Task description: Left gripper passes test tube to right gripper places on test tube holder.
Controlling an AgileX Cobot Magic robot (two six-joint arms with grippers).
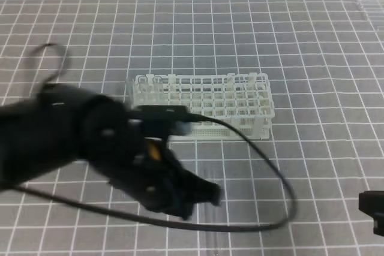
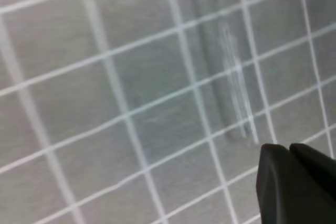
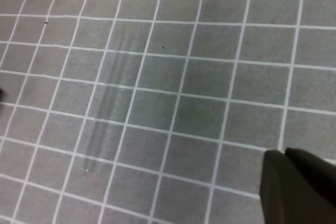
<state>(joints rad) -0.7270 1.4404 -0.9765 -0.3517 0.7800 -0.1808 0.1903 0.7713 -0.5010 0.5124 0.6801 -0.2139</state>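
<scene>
Test tube (image 3: pixel 105 108): you'll find it lying flat on the gridded mat (image 3: pixel 210 93), in front of the test tube holder (image 1: pixel 201 103), apart from both grippers.
Left gripper (image 2: pixel 289 153): fingers together, holding nothing, its tip just beside the tube's end.
Right gripper (image 3: pixel 286 156): fingers together, empty, well to the tube's side.
Poor view: the tube is faint, perhaps rim toward the holder; the holder is partly hidden by the left arm.

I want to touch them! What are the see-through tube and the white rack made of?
The test tube looks like clear glass, maybe plastic: the grid lines show right through it. The test tube holder looks like matte white plastic, a moulded lattice of small square holes.
</scene>
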